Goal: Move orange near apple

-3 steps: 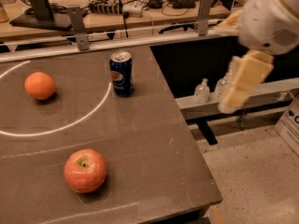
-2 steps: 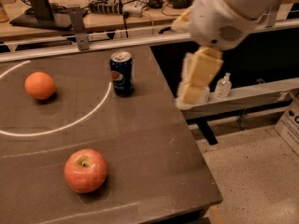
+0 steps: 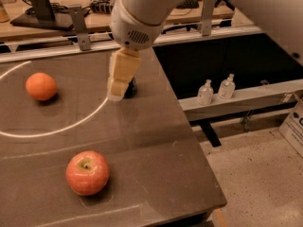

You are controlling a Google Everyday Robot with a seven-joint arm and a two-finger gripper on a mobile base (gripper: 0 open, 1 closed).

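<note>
Your hand [image 3: 116, 92] hangs over the far middle part of the surface [image 3: 156, 141], pointing down, with its tip well above the top. It is empty; nothing is carried in it. Whether it is apart or together, I cannot tell from this view.

The orange [image 3: 41, 86] lies on the surface to the left of the hand in the camera view, at about the same depth, and well apart from it. It sits inside the white arc [image 3: 61, 126] that is drawn on the surface. So the way to the orange is mostly sideways, toward the left of the view, and also a good way downward. The orange is round, so it has no long axis and you need not turn the hand for it.

The apple [image 3: 87, 172] lies near the front edge of the surface, closer to the camera, well apart from the orange and also from the hand. After the grasp, I judge that you must bring the orange toward the camera and a little to the right of the view.

A dark thing [image 3: 131, 88] stands just behind the hand and is mostly hidden by it. I think you should keep your height while you go sideways, so that you do not push it.
</note>
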